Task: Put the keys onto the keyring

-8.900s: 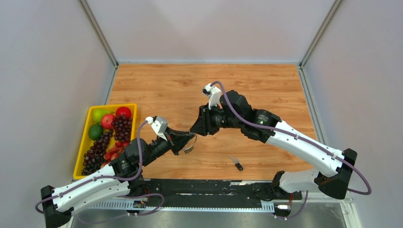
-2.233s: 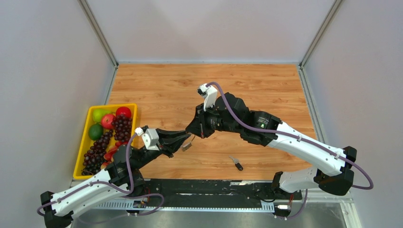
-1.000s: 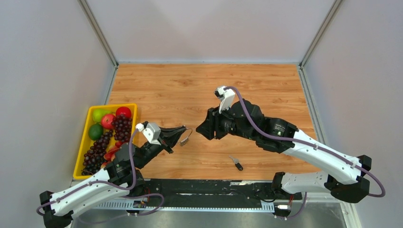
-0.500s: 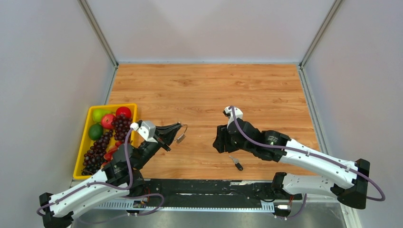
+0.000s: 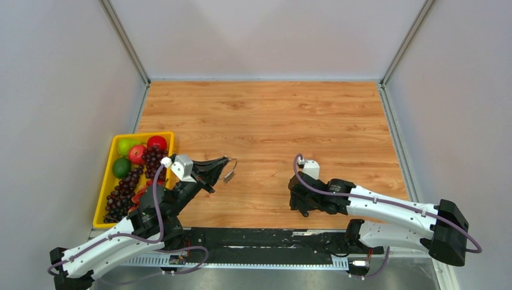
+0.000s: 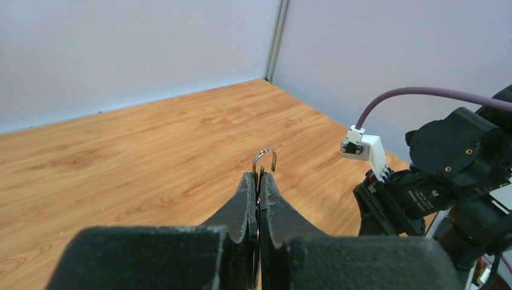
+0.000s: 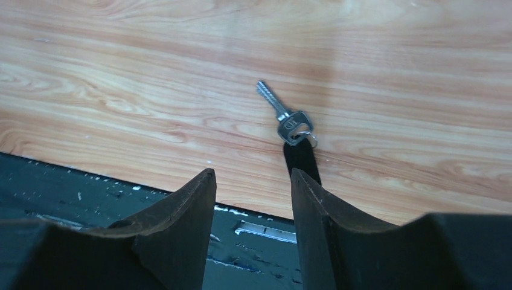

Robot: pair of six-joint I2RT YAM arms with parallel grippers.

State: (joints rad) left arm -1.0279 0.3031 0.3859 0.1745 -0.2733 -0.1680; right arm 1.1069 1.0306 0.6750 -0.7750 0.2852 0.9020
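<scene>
Keyring (image 6: 265,151) in left claw (image 6: 258,179), key (image 7: 280,111) on table (image 7: 410,66)

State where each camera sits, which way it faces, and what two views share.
Top external: above and behind the bases, looking down on the table; both arms show.
Left wrist: on the left arm, facing along the shut left claw gripping the keyring, toward the right arm.
Right wrist: looking down past the open right claw at a key near the table edge.
Shared: top and left wrist both show keyring and right arm.
</scene>
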